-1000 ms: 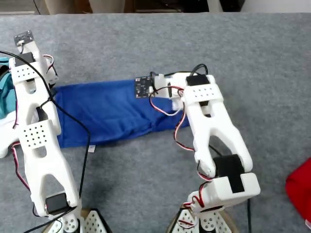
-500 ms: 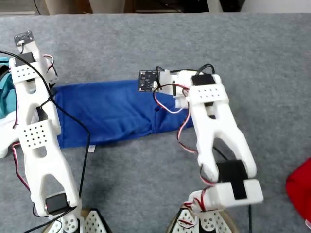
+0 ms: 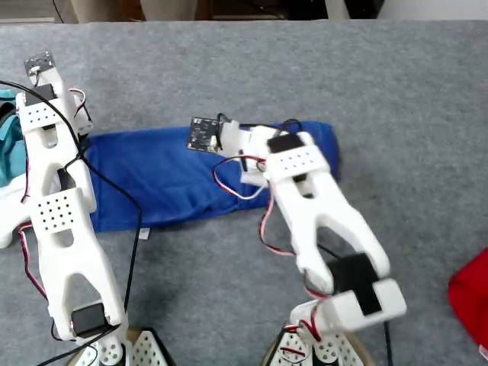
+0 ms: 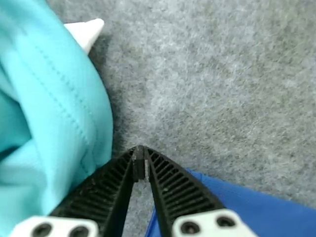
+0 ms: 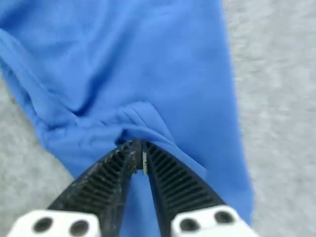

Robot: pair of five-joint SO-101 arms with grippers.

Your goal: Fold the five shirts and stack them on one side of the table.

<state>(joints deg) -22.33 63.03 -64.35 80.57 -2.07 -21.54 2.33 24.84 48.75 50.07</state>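
Well, the blue shirt (image 3: 160,171) lay as a long, soft band across the fuzzy grey table (image 3: 396,91), creased near its middle. My right gripper (image 5: 139,150) was clamped on a puckered fold of it. My left gripper (image 4: 139,165), ribbed jaws pressed together on nothing, hung over the table between a teal shirt (image 4: 44,113) and the blue one's edge.

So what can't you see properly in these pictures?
Turquoise fabric shirt: cut off by the high view's left edge, partly behind the white left arm.
Red cloth: cut off by the high view's right edge; shirt or not, cannot tell.
Long blue folded shirt: part hidden under the white right arm, high view.
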